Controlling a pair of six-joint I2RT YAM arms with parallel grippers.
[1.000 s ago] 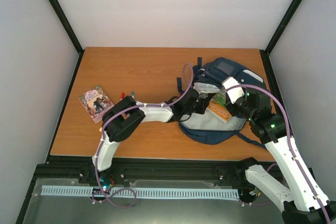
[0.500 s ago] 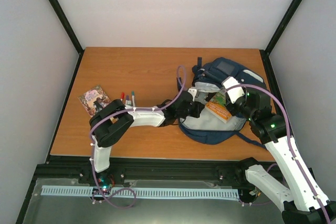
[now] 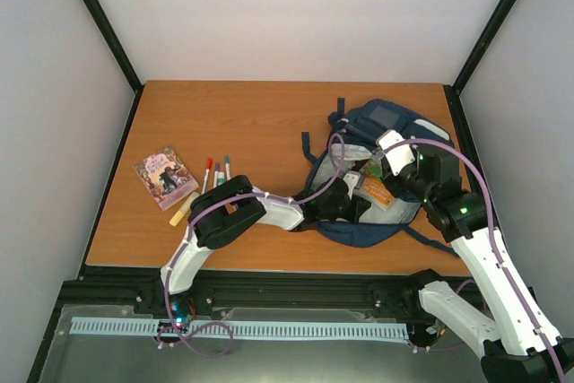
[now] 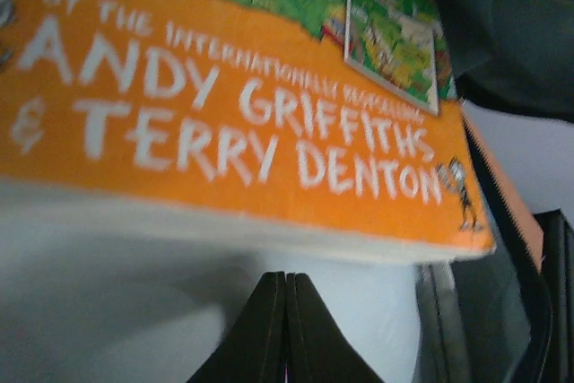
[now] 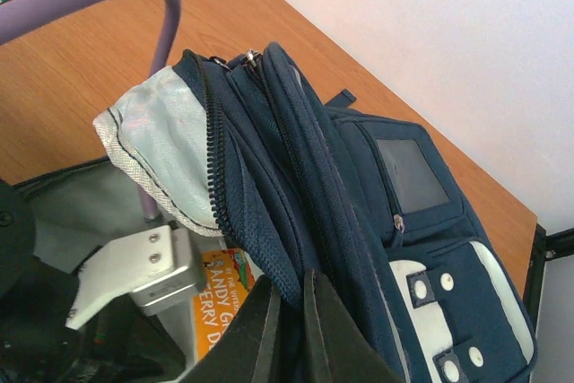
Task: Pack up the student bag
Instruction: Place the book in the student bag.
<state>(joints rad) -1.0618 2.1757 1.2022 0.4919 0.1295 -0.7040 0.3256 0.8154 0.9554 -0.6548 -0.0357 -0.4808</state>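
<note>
right tool [image 5: 289,298] is pinching the student bag [image 3: 387,117] open, left tool [image 4: 285,280] is sitting pressed together under the packed orange book [image 4: 224,150], while a second book [image 3: 164,176] and pens [image 3: 216,170] are waiting on the worktop [image 3: 260,123].

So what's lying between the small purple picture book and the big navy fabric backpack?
A few coloured marker pens and the white left arm, shown in the top view.

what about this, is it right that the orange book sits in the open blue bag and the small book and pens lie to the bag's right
Not quite. The small book and the pens lie to the left of the student bag, not its right; the top external view shows it. The orange book does sit in the open bag.
</note>
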